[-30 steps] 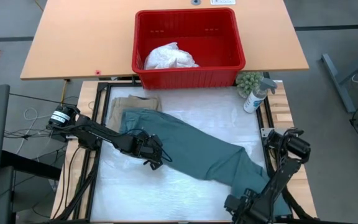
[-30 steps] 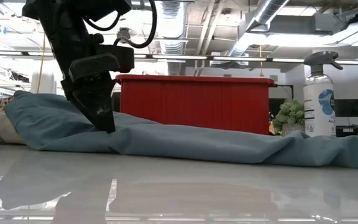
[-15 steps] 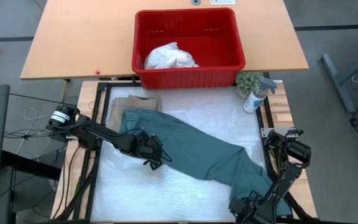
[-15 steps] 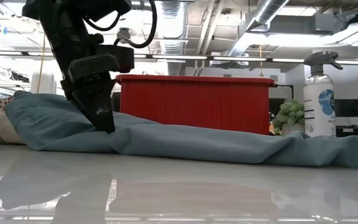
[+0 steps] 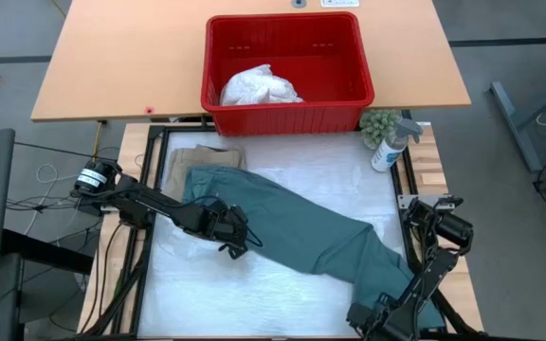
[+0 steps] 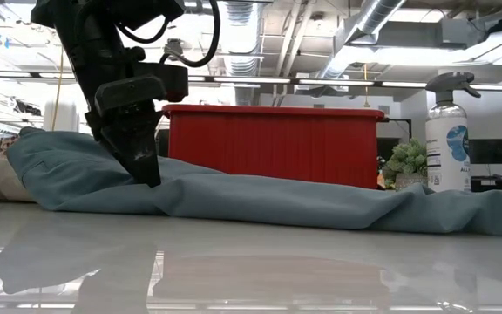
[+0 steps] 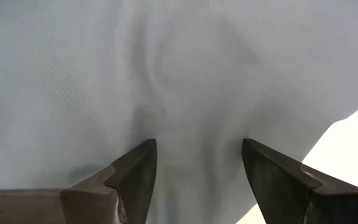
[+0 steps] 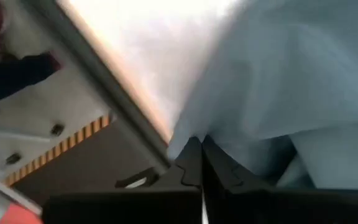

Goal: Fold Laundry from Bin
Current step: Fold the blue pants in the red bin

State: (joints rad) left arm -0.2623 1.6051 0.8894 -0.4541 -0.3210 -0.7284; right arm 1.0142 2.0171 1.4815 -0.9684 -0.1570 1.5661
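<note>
The dark teal garment lies spread slantwise on the white table, from far left to near right. Its far left part lies over the beige garment. The white garment sits crumpled inside the red bin behind the table. My left gripper stands open on the teal garment's near edge, toward its left end, and points steeply down. My right gripper is at the table's near right corner, shut on the teal garment's end. My left gripper sets the tips of its open fingers down on the teal cloth, slanting from above. A soft crease runs between them, and the cloth lies flat on the table. My right gripper pinches the teal garment's edge at its near right end between its two shut fingers, coming from above. Whether one layer or several is held, I cannot tell. The cloth beside the fingers lies slack by the table's metal frame.
A spray bottle and a small green plant stand at the table's far right corner, next to the bin. A black metal frame runs along the table's edges. Bare white tabletop lies in front of the garment.
My right arm has sunk a little over the teal garment's near right end. The garment itself lies as before.
</note>
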